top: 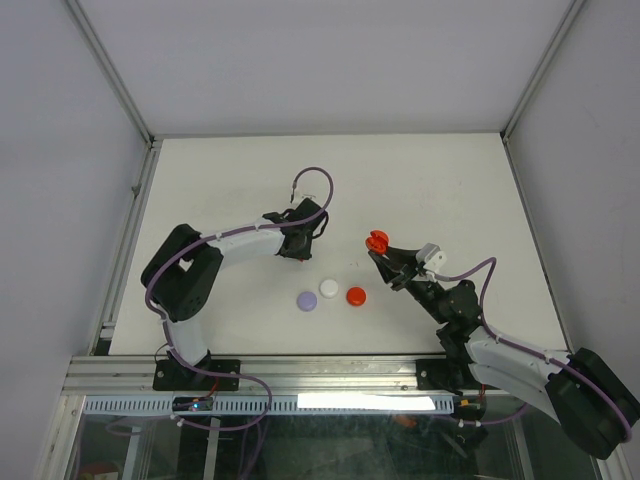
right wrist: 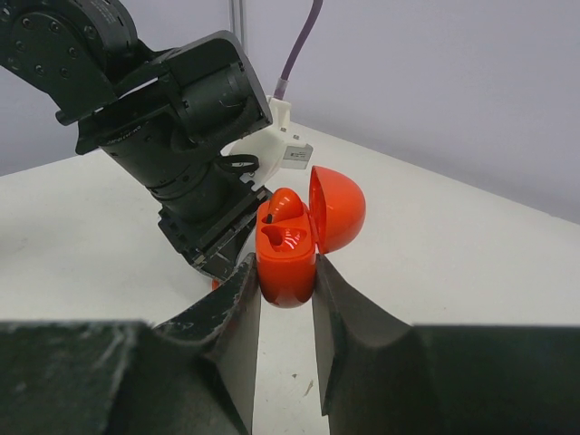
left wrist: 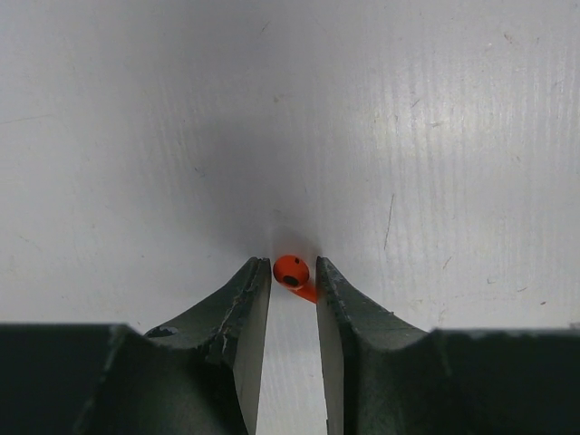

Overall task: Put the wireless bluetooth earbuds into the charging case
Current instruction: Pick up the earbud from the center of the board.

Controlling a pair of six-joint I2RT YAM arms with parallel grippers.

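2 black arms reach over a matte white table (top: 230, 180). On the left side, the left gripper (top: 297, 250) points down at the surface, and its wrist view shows the earbud (left wrist: 292, 270) lying on the table right between the tips of the dull, scuffed, wedge-shaped fingers (left wrist: 249, 299). It is a tiny glossy red ball with a dark oval spot and a short stem running toward the right finger. The jaws stand narrowly apart around it, but whether they already pinch it I cannot tell. Nearer the bases lie 3 flat round pucks in a loose row: purple (top: 307, 300), white (top: 329, 288), red (top: 355, 296), close together but not touching. To the right, the right gripper (right wrist: 287, 272) is clamped on the smooth red case (right wrist: 288, 258), held above the table with its domed lid (right wrist: 337, 208) hinged open to the right. Inside are shiny moulded wells; a rounded red shape rises from the far one.
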